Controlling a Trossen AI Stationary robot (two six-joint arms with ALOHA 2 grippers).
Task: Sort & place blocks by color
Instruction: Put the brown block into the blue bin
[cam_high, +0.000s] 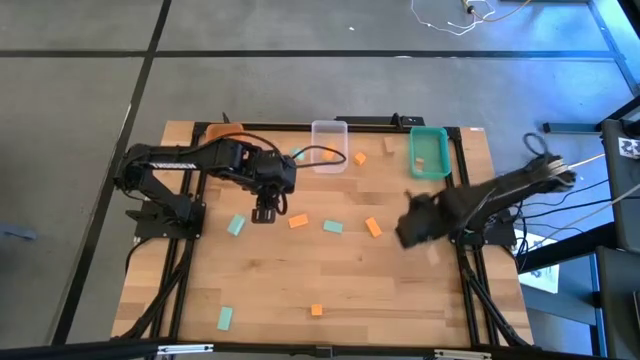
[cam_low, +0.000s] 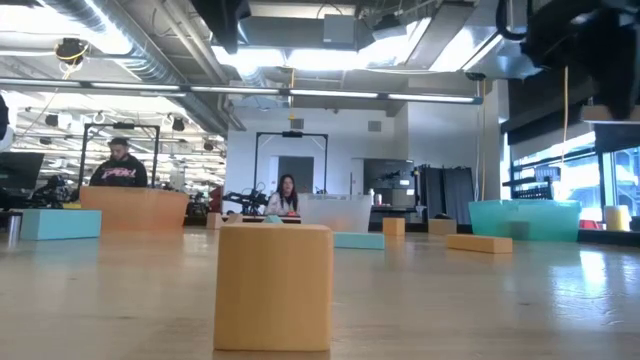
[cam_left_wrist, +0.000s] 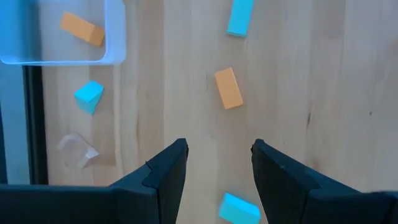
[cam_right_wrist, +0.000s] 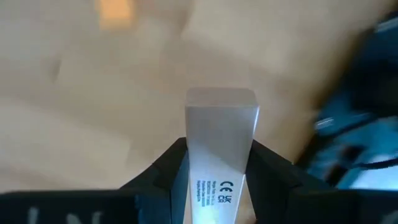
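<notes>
right gripper (cam_right_wrist: 217, 168) clamps a pale block (cam_right_wrist: 222, 140) between its fingers.

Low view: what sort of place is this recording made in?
Probably an open-plan lab or workshop office. Beyond the wooden table are exposed ceiling ducts, two people at desks, and a glass-walled room at the back.

Orange and mint blocks (cam_high: 298, 222) lie scattered flat — well apart — across the tabletop.
</notes>
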